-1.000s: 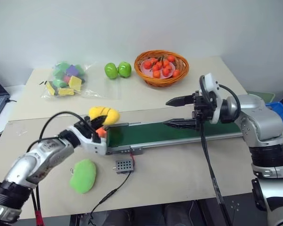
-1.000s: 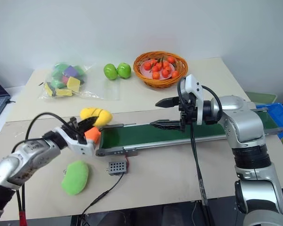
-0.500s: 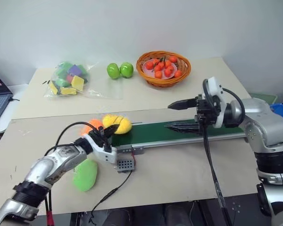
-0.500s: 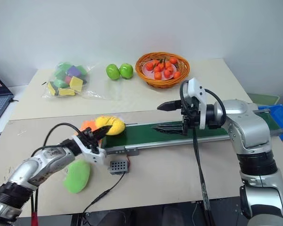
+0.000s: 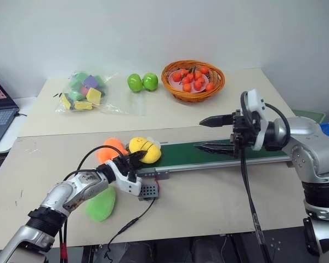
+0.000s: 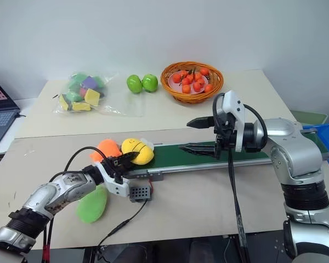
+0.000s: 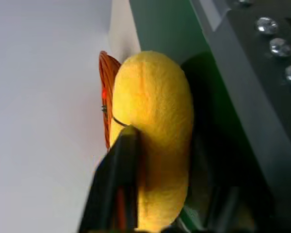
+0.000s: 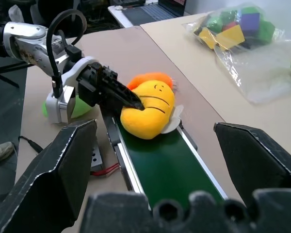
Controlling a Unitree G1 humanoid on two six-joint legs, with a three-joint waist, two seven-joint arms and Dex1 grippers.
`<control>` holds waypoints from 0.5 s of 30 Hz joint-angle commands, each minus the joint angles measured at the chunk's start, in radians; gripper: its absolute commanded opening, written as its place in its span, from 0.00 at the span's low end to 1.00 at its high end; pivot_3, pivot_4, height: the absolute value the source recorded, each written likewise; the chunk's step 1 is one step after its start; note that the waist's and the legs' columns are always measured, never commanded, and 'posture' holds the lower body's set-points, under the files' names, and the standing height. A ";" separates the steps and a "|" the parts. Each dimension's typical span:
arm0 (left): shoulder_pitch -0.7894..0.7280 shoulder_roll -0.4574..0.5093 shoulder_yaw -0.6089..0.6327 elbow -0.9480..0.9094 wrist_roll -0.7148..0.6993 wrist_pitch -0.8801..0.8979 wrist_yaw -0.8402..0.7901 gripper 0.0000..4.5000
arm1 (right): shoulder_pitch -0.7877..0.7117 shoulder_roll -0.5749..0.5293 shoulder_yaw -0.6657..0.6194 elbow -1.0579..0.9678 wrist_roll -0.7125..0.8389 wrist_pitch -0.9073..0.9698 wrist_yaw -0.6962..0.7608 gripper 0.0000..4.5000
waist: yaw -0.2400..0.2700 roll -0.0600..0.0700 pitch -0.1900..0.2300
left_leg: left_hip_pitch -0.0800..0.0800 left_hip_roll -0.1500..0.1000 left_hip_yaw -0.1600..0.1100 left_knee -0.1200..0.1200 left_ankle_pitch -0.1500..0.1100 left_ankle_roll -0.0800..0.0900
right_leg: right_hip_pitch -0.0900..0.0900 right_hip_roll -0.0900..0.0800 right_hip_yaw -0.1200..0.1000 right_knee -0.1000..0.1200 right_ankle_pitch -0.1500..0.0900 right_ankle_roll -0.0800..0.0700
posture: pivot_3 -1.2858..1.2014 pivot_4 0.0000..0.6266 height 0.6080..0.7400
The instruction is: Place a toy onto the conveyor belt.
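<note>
Your left gripper sits at the near end of the conveyor belt, and its black fingers are around the toy. The log says the jaws are parting, but you cannot tell from the views if they still squeeze it. The toy is a round, bright yellow plush with thin dark stitched lines — it rests on the belt's end, against the grey frame. Your right gripper hangs over the middle of the green belt, fingers spread wide, holding nothing.

Just beside the toy sits an orange plush, and a lime-green plush lies nearer to you. A small grey box with a wire sits by the belt.

The table is pale beige, with a white wall behind. Far back stand a woven basket of small orange fruits, two green balls — and a clear bag of coloured blocks.
</note>
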 commanded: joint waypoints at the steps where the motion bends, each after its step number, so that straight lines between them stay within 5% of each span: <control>1: 0.011 0.010 0.005 -0.016 -0.031 -0.028 -0.012 0.62 | -0.010 -0.007 -0.024 -0.031 0.020 -0.010 -0.002 1.00 | -0.001 0.000 0.000 | 0.000 0.000 0.000 0.000 0.000 0.000 | 0.000 0.000 0.000 0.000 0.000 0.000 | 0.52 0.24 1.00; 6: 0.040 0.036 0.069 -0.079 -0.104 -0.035 -0.031 0.99 | -0.014 -0.003 -0.017 -0.021 0.015 -0.017 0.002 1.00 | -0.006 0.000 0.000 | 0.000 0.000 0.000 0.000 0.000 0.000 | 0.000 0.000 0.000 0.000 0.000 0.000 | 0.52 0.24 1.00; 15: 0.155 0.121 0.240 -0.110 -0.381 -0.002 -0.148 0.99 | -0.030 -0.009 -0.010 0.024 -0.001 -0.041 0.030 1.00 | -0.011 0.000 0.000 | 0.000 0.001 -0.001 0.000 -0.001 0.001 | -0.001 0.000 0.000 0.000 0.000 0.000 | 0.52 0.24 1.00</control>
